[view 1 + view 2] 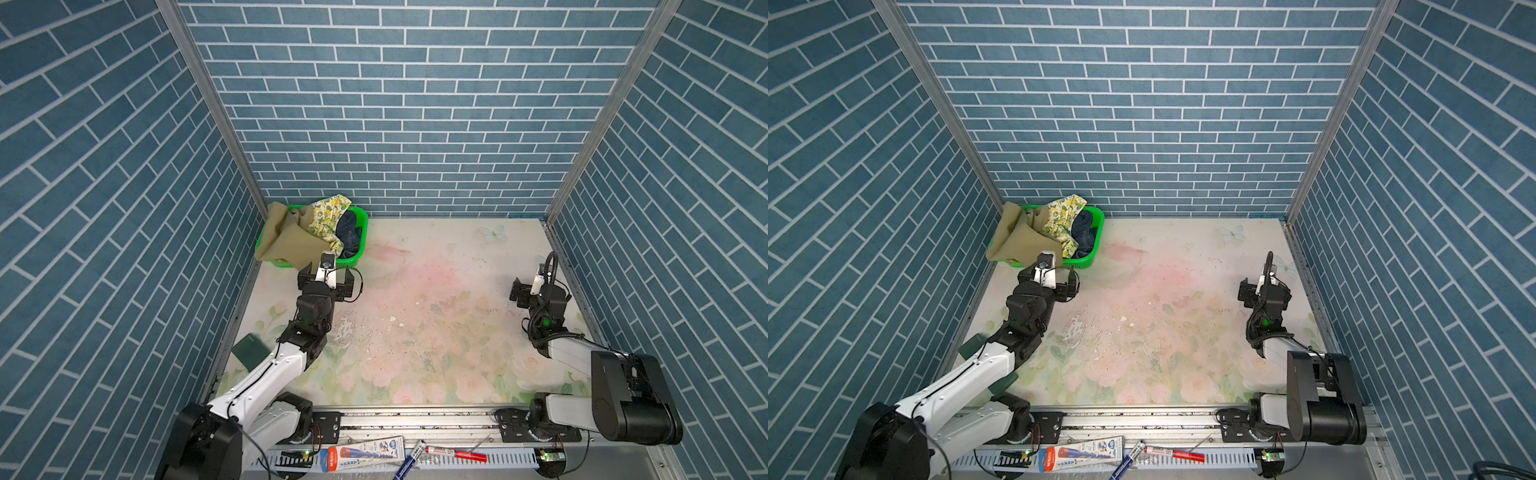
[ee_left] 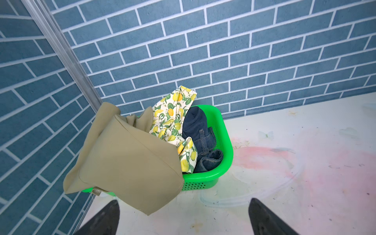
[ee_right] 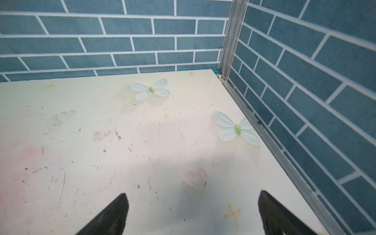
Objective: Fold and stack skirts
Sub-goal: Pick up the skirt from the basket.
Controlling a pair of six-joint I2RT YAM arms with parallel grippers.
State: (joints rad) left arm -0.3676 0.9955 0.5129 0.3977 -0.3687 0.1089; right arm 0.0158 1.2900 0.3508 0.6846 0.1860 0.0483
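With left gripper (image 2: 184, 200) and right gripper (image 3: 193, 193) fingers spread empty, the skirts (image 1: 328, 220) sit heaped in the green basket (image 1: 351, 262) left of centre in both top views, where tugging the draped khaki skirt (image 1: 286, 245) could tip it.

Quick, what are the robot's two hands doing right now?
Left gripper: jaws open, holding nothing.
Right gripper: jaws open, holding nothing.

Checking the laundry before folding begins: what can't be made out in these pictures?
- What lies in the basket under the olive skirt: hidden by that cloth in both top views and the left wrist view.
- The denim skirt: partly under the lemon skirt, full shape unclear.
- The left claw and right claw: wrist views cut off all but fingertips.
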